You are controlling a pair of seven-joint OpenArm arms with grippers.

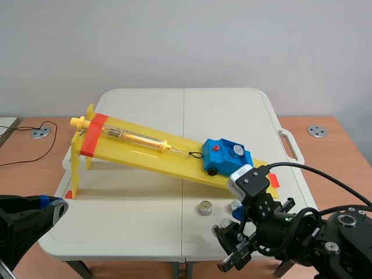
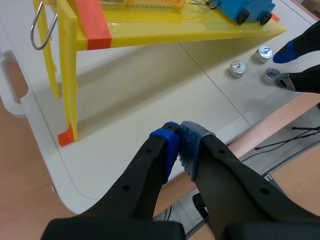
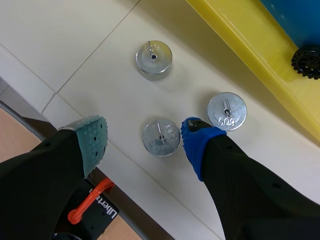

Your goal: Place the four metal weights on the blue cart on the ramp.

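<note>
- Your right tool [image 3: 144,141] is hanging open around the nearest weight [image 3: 161,137], blue pad [image 3: 196,137] nearly touching; closing off-centre is risking a shove off the desk [image 3: 75,50] edge.
- Your left tool [image 2: 178,145] is sitting closed, lower left, leaving room.
- A loaded weight [image 1: 236,151] is riding the blue cart [image 1: 221,157], centre-right.

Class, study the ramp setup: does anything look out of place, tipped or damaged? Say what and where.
Nothing looks damaged, tipped or spilled. The only oddity: three metal weights sit flat on the table by the low end of the ramp, while a fourth weight rests on the blue cart.
</note>
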